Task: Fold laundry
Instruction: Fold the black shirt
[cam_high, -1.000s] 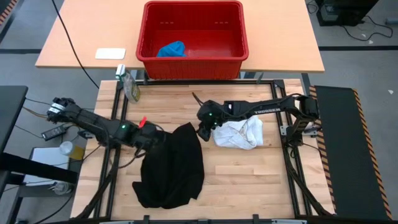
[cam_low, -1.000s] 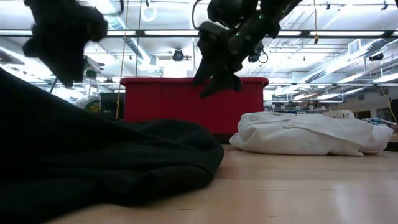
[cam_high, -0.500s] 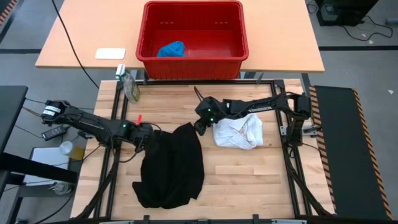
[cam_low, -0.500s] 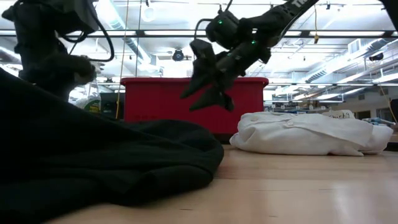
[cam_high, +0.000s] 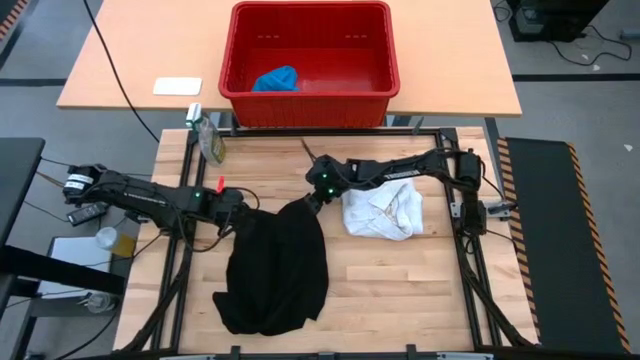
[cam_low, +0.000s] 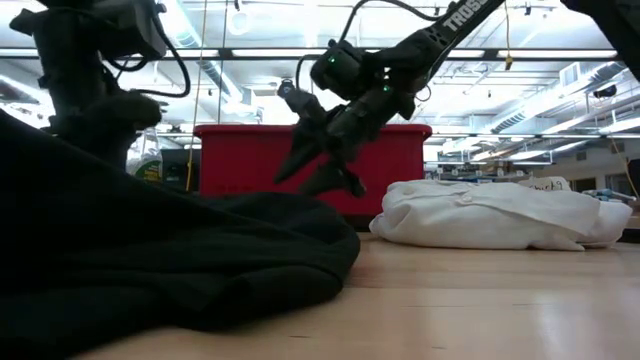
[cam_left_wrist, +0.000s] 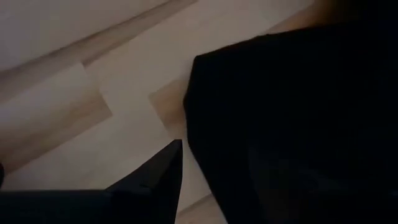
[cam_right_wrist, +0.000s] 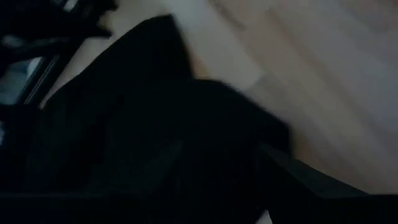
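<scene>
Black garment (cam_high: 273, 270) lies crumpled on wooden table (cam_high: 400, 280), long axis running from grippers toward table's near edge. Right gripper (cam_high: 312, 201) poised just above garment's far-right corner, fingers parted, nothing held; arm stretched low, pitched down. Left gripper (cam_high: 237, 208) beside garment's far-left corner, fingers parted, empty. Each arm nearest own corner. White garment (cam_high: 383, 212) just beside right gripper. Blue garment (cam_high: 276, 79) in red basket (cam_high: 310, 100), well beyond both.
</scene>
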